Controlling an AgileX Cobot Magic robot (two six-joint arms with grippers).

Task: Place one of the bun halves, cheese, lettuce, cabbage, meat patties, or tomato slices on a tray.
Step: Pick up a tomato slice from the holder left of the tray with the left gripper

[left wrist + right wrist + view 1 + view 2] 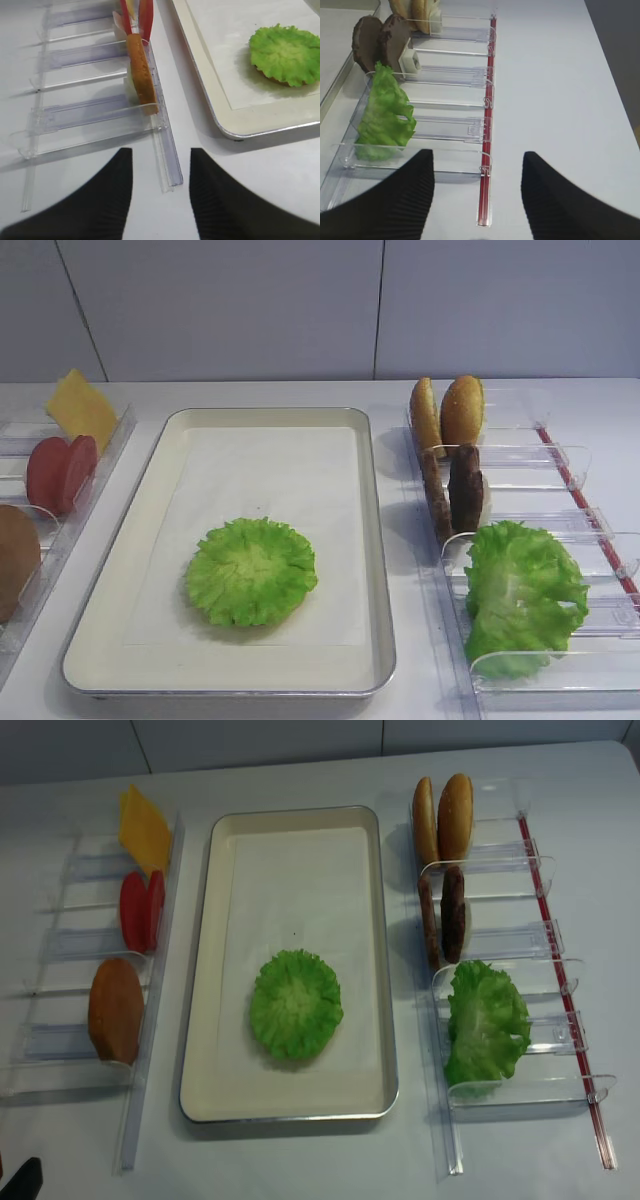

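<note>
A flat green lettuce rosette lies on the cream tray. The left rack holds cheese, tomato slices and one bun half. In the right rack stand two bun halves, two meat patties and a lettuce bunch. Cabbage is out of view. My left gripper hangs open and empty over the left rack's near end. My right gripper hangs open and empty over the right rack's near end.
Clear plastic racks flank the tray, one on the left and one on the right. A red strip runs along the right rack's outer side. A pale wall closes the back of the table.
</note>
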